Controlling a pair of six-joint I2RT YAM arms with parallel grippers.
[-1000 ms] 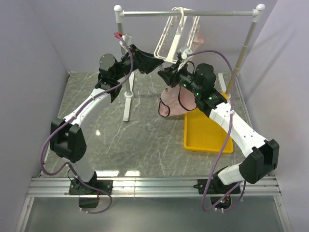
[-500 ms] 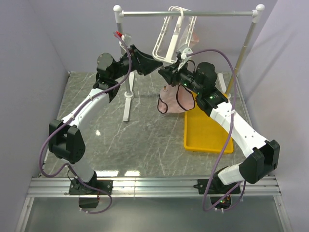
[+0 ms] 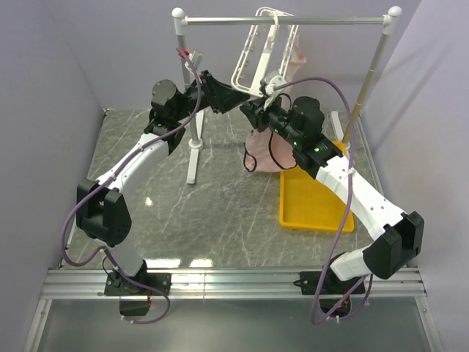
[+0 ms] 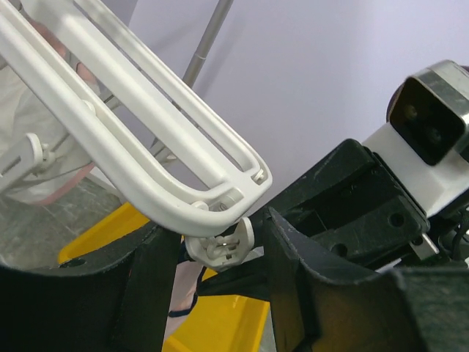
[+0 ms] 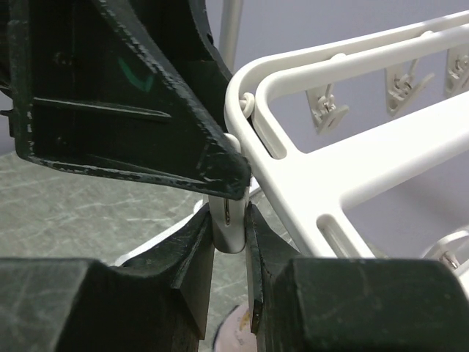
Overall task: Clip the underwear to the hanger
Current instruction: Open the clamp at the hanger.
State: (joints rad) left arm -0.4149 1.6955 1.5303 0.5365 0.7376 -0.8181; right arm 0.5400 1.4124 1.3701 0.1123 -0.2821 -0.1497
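The white hanger point(image 3: 249, 62) hangs from the rail, tilted. Its near end point(image 4: 146, 125) carries a small white clip point(image 4: 220, 249). My left gripper point(image 3: 238, 97) stands open at that end, its fingers close on either side of the clip point(image 4: 223, 236). My right gripper point(image 3: 250, 110) meets it from the right. Its fingertips press on the clip's lower end point(image 5: 231, 231). Pink fabric shows deeper between its fingers point(image 5: 238, 334). The pale pink underwear point(image 3: 265, 150) with navy trim dangles from this gripper point(image 5: 231, 215) and hangs below the clip in the left wrist view point(image 4: 185, 290).
The grey rail stand point(image 3: 286, 20) spans the back, with its left post foot point(image 3: 194, 158) on the marble table. A yellow tray point(image 3: 315, 198) lies under the right arm. Another pale garment point(image 3: 297, 51) hangs on the hanger's far side.
Both grippers have kept their height at the hanger's near end, and the underwear has stayed with the right one. The left jaws have narrowed a little around the clip.
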